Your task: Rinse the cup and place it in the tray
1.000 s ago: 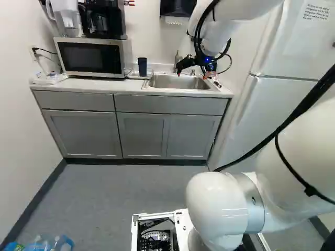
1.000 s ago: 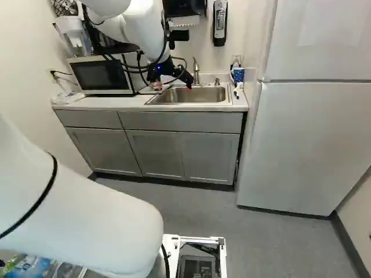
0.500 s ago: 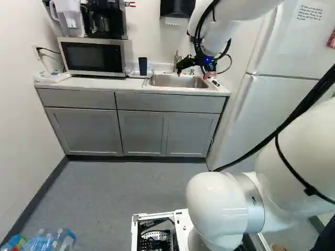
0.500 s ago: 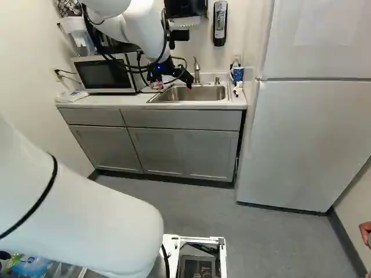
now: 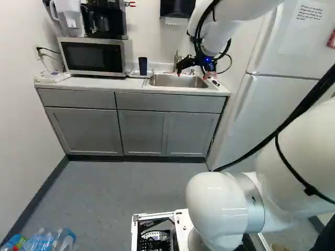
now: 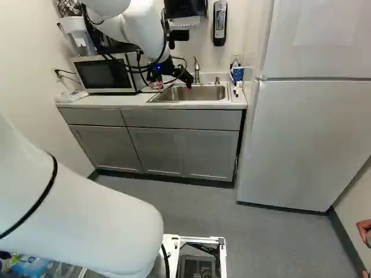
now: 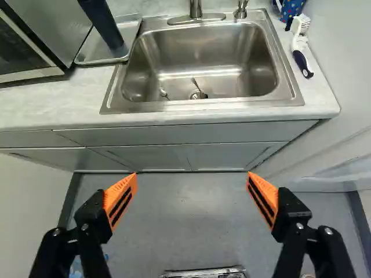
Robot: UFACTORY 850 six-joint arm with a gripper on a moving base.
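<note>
My gripper (image 5: pixel 191 75) hangs in front of the sink at counter height in the left base view. From the wrist, the gripper (image 7: pixel 192 174) is open, its orange pads far apart and nothing between them. The dark, tall cup (image 5: pixel 143 66) stands upright beside the microwave. It rests on a shallow tray (image 7: pixel 87 57), left of the sink in the left base view. In the wrist view the cup (image 7: pixel 103 23) is ahead of the gripper and off to one side. The steel sink (image 7: pixel 203 52) lies straight ahead of the fingers, past the counter's front edge.
The faucet (image 6: pixel 196 70) rises behind the sink. Small metal utensils (image 7: pixel 196 85) lie near the drain. A brush (image 7: pixel 300 49) and a blue patterned container (image 6: pixel 237 73) stand at the counter's other side, near the fridge (image 6: pixel 307 139). The microwave (image 5: pixel 92 56) borders the tray.
The base has moved back slightly over the last second, so the counter and cabinets shift in both base views. The arm keeps its pose, and the gripper stays open.
</note>
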